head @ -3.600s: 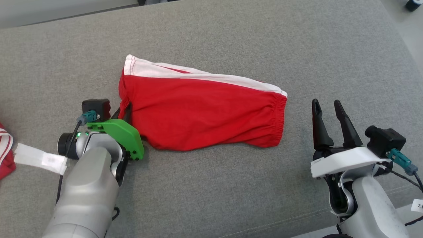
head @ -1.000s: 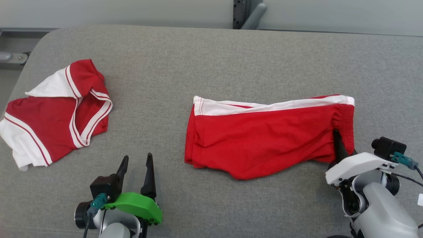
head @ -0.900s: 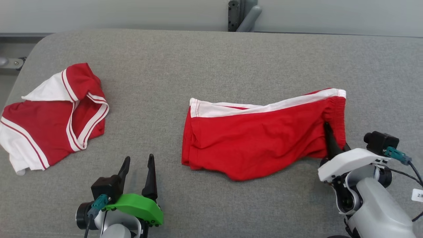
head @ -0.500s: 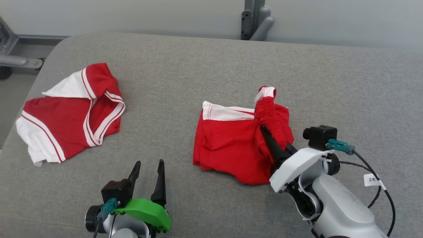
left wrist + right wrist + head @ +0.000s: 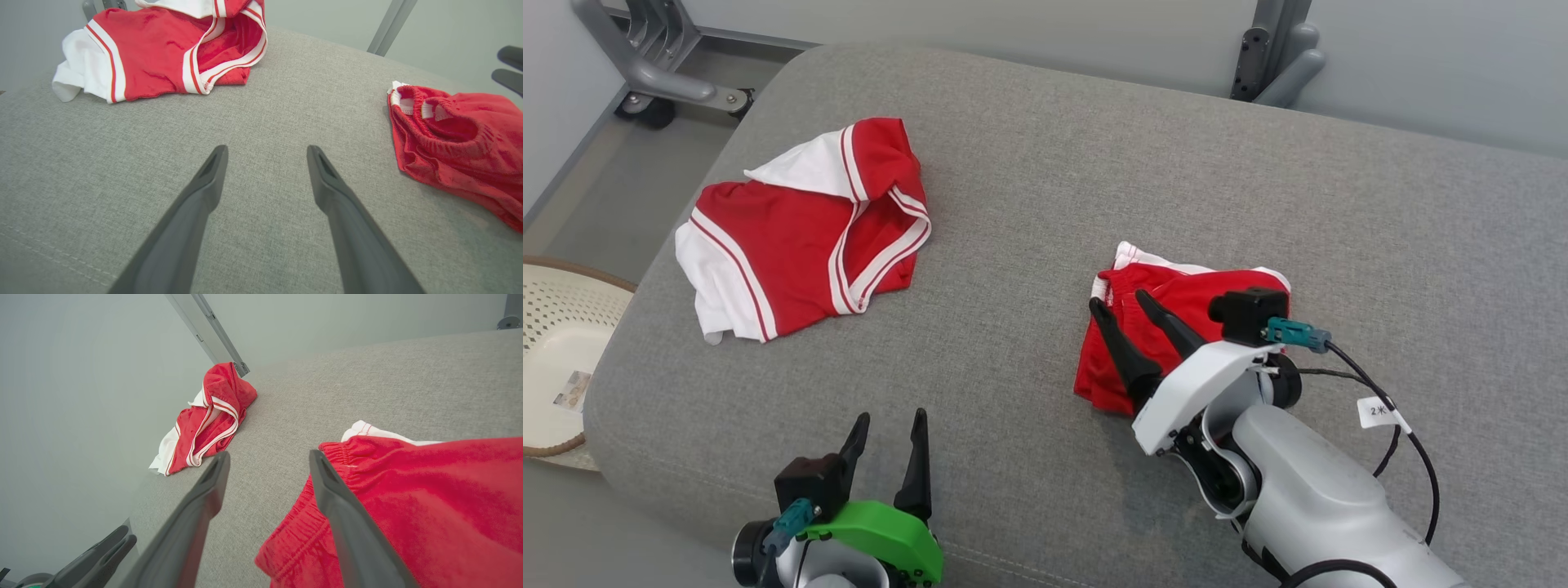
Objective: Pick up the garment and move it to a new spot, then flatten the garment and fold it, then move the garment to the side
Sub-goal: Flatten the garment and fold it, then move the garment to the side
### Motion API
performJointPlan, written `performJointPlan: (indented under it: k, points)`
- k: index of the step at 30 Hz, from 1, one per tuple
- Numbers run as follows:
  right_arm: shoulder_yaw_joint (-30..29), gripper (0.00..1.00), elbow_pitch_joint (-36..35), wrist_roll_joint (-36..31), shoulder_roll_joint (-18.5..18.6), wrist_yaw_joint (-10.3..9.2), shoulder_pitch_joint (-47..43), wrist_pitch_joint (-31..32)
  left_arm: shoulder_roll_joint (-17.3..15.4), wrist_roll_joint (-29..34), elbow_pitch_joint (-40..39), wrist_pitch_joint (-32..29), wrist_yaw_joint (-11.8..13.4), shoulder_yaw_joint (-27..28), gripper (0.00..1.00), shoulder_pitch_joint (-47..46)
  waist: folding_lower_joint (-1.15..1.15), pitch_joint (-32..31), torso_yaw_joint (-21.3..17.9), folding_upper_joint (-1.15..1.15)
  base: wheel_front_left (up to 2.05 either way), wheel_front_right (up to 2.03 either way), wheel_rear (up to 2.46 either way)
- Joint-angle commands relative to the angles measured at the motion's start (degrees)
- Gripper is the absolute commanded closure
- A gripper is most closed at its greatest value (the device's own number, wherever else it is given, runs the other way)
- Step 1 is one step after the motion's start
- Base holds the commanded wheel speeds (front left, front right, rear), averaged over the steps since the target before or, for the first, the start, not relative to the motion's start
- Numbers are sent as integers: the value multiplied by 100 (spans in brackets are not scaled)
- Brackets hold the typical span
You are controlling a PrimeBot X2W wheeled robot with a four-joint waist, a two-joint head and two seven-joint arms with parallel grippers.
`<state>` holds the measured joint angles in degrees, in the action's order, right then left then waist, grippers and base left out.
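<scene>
The garment (image 5: pixel 1184 290), red shorts with white trim, lies folded in half on the grey cushion (image 5: pixel 1045 163), right of centre. My right gripper (image 5: pixel 1121 300) is open just above the garment's left edge, one finger over the cloth, the other over the cushion, and holds nothing. In the right wrist view the right gripper (image 5: pixel 267 455) spreads wide beside the elastic waistband of the garment (image 5: pixel 408 490). My left gripper (image 5: pixel 890 416) is open and empty near the front edge. The left wrist view shows the left gripper (image 5: pixel 265 149) over bare cushion, the garment (image 5: pixel 457 147) to its right.
A second red and white garment (image 5: pixel 792 237) lies crumpled at the cushion's far left, also seen as the second garment (image 5: pixel 163 53). A woven basket (image 5: pixel 556 343) stands on the floor past the left edge. A metal frame (image 5: pixel 645 65) stands behind.
My right gripper carried the waistband leftward over the shorts, folding them in half, then opened and let go. The head camera turned, shifting the whole picture. The left gripper opened.
</scene>
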<state>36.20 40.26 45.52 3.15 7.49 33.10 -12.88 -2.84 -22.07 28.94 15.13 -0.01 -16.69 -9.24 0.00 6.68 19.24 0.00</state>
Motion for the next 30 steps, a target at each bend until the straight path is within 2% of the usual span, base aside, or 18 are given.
performJointPlan:
  k: [1,3,6,13,19,26,27,29,30]
  points:
    - [47,0,-5,56,20,0,69,-82,-12,0,-5,1,9,41,0,102,0,-7,15,0,0,0,0]
    - [99,0,-48,136,30,0,100,-166,-11,8,-47,1,20,87,0,101,0,-25,-58,0,0,0,0]
    - [-73,0,-73,130,257,-3,35,-229,-10,47,-83,1,-1,122,0,105,0,-58,-194,0,0,0,0]
    - [-1012,0,47,-234,602,0,-606,-230,-13,52,-173,1,6,89,0,125,0,-107,-432,0,0,0,0]
    - [-1152,0,447,-290,461,0,-817,-232,-14,54,-249,1,6,26,0,172,0,-94,-404,0,0,0,0]
    - [-1073,0,983,55,301,0,-570,-231,-12,14,-313,1,32,64,0,162,0,-11,-111,0,0,0,0]
    - [-1064,24,1058,91,275,0,-510,-231,-11,47,-327,1,18,70,0,155,0,19,-75,0,0,0,0]
    - [-1060,100,1153,65,265,0,-391,-232,-12,88,-344,1,4,97,0,155,0,62,-37,0,0,0,0]
    - [-1060,100,1185,17,280,0,-353,-232,-12,108,-349,1,-3,107,0,157,0,75,-30,0,0,0,0]
